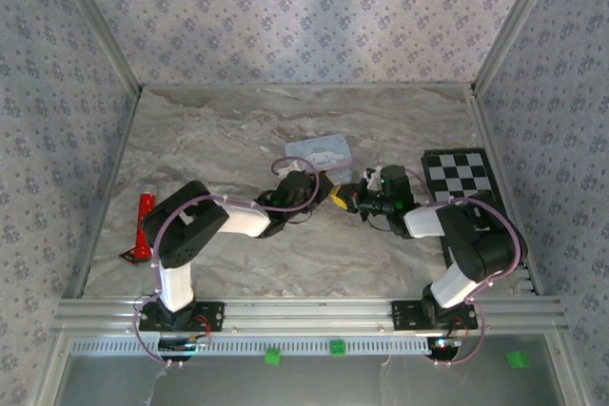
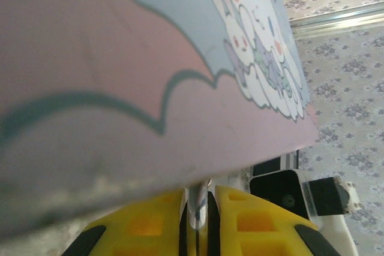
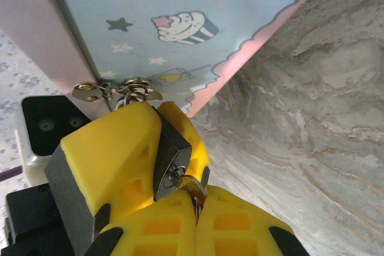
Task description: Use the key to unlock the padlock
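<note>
Beside cartoon tin [image 1: 319,151]: padlock [image 3: 171,157], key [image 3: 191,187] at its keyhole.
Left gripper [image 2: 198,208]: clamped on padlock.
Right gripper [image 3: 195,211]: pinching what seems the key.

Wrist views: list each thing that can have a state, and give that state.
padlock: clamped in the left gripper; locked or unlocked, cannot tell.
key: pinched in the right gripper, tip at the padlock's keyhole.
left gripper: shut on the padlock.
right gripper: shut on the key.
tin: closed.

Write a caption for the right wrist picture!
Right gripper holds the key at the padlock, beside the blue tin.
</note>
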`<state>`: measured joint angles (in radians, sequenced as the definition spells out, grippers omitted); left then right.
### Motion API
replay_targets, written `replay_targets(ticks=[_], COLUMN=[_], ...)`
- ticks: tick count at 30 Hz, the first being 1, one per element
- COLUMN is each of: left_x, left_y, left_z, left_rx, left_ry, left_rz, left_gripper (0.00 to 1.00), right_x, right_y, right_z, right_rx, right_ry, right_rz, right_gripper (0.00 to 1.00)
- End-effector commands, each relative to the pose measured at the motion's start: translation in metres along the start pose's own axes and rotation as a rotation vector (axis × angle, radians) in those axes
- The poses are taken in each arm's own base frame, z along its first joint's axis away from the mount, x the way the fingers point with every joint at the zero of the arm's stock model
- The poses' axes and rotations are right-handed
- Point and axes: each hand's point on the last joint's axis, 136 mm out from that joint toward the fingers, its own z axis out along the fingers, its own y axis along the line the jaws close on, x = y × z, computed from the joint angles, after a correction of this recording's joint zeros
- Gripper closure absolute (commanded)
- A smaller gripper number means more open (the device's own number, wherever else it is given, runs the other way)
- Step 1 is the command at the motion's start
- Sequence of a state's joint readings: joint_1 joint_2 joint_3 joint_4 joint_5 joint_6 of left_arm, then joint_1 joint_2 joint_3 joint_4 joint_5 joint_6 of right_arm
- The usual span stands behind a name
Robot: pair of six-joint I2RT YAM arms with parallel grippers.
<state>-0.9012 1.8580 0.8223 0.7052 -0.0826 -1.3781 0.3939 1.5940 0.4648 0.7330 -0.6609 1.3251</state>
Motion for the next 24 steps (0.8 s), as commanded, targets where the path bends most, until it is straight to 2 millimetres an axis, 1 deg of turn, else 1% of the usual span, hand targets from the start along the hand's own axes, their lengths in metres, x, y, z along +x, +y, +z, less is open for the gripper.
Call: replay_targets(ticks=[1, 3, 5, 7, 10, 11, 13, 17, 19, 21, 24], left_x=[0.11, 0.11, 0.109, 0.106, 0.105, 0.105, 0.107, 0.116, 0.119, 0.119, 0.112], left_y=[-0.03, -0.031, -0.028, -0.028, -0.03, -0.032, -0.034, -0.044, -0.049, -0.05, -0.045], left_z=[-0.013, -0.013, -0.015, -0.017, -0.019, -0.019, -0.018, -0.016, -0.017, -0.018, -0.02], left_rx=[0.104, 0.104, 0.098, 0.098, 0.104, 0.106, 0.109, 0.116, 0.115, 0.113, 0.097], left_ry=[0.398, 0.399, 0.392, 0.382, 0.376, 0.378, 0.386, 0.425, 0.429, 0.427, 0.402], left_rz=[0.061, 0.062, 0.065, 0.067, 0.073, 0.075, 0.079, 0.101, 0.123, 0.136, 0.134], left_gripper=[1.0, 1.0, 1.0, 1.0, 1.0, 1.0, 1.0, 1.0, 1.0, 1.0, 1.0], right_x=[-0.02, -0.033, -0.049, -0.059, -0.065, -0.065, -0.06, -0.04, -0.036, -0.038, -0.046], right_y=[0.086, 0.077, 0.063, 0.051, 0.036, 0.034, 0.039, 0.06, 0.068, 0.067, 0.054], right_z=[0.005, -0.003, -0.014, -0.023, -0.028, -0.027, -0.021, -0.005, -0.004, -0.007, -0.014], right_rx=[-0.2, -0.186, -0.174, -0.17, -0.148, -0.147, -0.163, -0.195, -0.205, -0.193, -0.155], right_ry=[-0.101, -0.132, -0.169, -0.195, -0.212, -0.211, -0.193, -0.131, -0.121, -0.128, -0.152], right_rz=[-0.227, -0.207, -0.164, -0.131, -0.103, -0.102, -0.109, -0.157, -0.18, -0.192, -0.177], right_gripper=[1.0, 1.0, 1.0, 1.0, 1.0, 1.0, 1.0, 1.0, 1.0, 1.0, 1.0])
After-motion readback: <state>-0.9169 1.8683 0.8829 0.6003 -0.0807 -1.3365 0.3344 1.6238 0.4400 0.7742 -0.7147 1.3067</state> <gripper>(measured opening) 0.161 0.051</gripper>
